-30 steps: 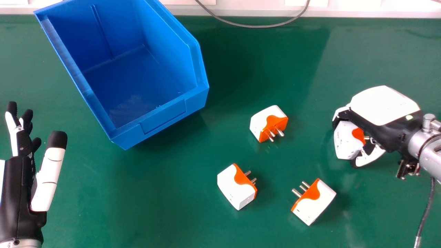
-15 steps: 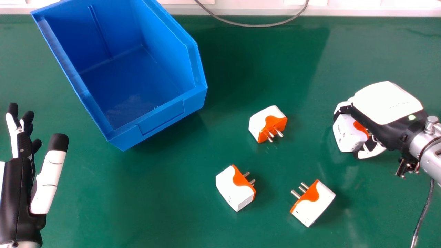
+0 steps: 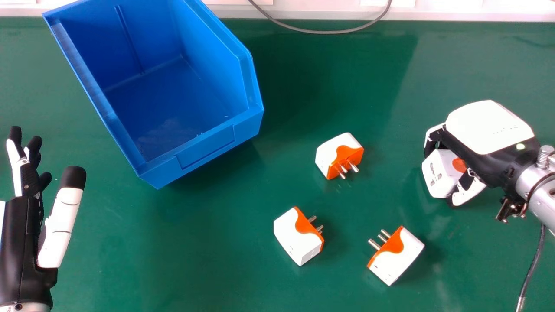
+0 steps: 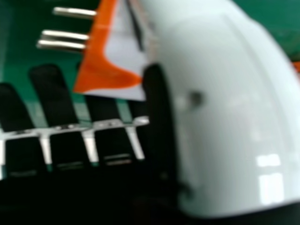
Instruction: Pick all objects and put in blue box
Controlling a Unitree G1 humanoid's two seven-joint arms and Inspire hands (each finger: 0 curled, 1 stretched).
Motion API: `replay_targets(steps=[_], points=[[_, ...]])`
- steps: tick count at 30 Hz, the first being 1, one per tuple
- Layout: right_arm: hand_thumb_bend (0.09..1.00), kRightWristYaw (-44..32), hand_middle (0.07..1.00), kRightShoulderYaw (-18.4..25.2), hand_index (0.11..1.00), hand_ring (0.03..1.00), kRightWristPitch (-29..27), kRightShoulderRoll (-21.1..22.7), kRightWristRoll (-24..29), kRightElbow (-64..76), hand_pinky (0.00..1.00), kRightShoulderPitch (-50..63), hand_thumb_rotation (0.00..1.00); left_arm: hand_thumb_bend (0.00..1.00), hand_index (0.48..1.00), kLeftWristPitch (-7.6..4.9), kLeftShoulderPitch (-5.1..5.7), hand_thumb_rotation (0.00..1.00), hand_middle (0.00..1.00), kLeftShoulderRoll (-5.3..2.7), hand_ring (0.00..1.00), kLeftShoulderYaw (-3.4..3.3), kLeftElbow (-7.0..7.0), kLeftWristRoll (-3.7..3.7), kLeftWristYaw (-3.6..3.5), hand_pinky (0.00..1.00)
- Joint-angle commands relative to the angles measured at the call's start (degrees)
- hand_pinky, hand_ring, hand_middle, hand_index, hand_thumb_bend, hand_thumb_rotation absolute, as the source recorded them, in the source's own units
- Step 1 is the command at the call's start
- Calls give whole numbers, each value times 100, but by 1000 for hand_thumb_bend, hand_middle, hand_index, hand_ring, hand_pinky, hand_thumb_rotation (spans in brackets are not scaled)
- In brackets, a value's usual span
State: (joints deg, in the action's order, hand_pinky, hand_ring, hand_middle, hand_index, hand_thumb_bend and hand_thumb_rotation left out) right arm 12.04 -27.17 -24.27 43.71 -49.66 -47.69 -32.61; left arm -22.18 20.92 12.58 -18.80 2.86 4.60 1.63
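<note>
My right hand [image 3: 490,128] is at the right of the head view, fingers and thumb curled round a white and orange plug adapter [image 3: 439,172]. In the right hand view, that adapter [image 4: 105,65] sits between the fingers and thumb of my right hand [image 4: 229,117], its metal pins pointing away from the thumb. Three similar adapters lie on the green table: one [image 3: 331,154] right of the blue box [image 3: 204,149], another [image 3: 295,236] nearer the front, and a third [image 3: 399,255] to its right. Inside, the box holds no adapters. My left hand [image 3: 58,221] is open at the left edge.
A grey cable [image 3: 321,31] loops over the table's back edge. Another dark cable [image 3: 533,264] hangs below the right forearm [image 3: 540,195]. Bare green table [image 3: 182,242] stretches between the left hand and the loose adapters.
My right hand has risen slightly and shifted a little right, and the adapter in it has tilted. The left hand and loose adapters look essentially unchanged.
</note>
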Motion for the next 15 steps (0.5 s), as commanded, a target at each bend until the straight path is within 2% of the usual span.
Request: replay_targets(steps=[1,15], points=[[488,-36,525,179,540,441,48,58,196,158,335,-1,0,781,1000,-73,-11,992,1000,75,1000,-54,62,57,34,951],[493,-219,524,184,507,449,280,89,118,269,380,-10,0,769,1000,-111,-50,992,1000,71,1000,-46,14,59,37,951]])
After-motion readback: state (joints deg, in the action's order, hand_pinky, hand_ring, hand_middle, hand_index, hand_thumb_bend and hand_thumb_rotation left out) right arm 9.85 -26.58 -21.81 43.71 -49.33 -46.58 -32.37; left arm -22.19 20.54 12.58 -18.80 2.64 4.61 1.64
